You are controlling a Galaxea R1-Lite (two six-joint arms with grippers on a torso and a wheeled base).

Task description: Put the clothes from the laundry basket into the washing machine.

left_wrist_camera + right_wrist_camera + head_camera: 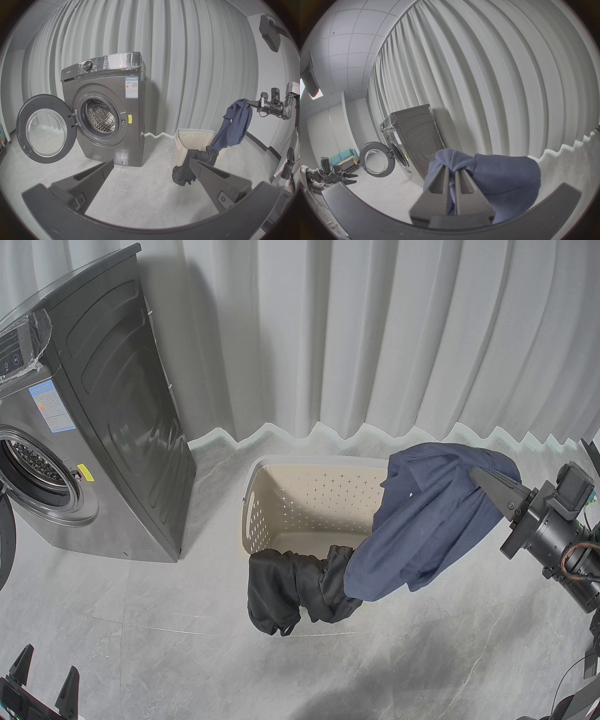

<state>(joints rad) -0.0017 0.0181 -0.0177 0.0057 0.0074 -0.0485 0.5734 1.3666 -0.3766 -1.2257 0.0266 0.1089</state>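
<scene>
At 3 o'clock my right gripper (480,477) pinches the blue shirt (425,521) high over the laundry basket (312,460), I think to clear its rim before going to the washing machine (112,415) at 9 o'clock; my left gripper (49,662) is spread.

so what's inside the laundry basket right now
Mostly nothing. A black garment hangs over the near rim of the laundry basket. The blue garment in the right claw hides the right corner.

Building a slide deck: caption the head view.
Right claw holds a navy garment over the laundry basket; a black garment drapes over its near rim, washing machine at left.
</scene>
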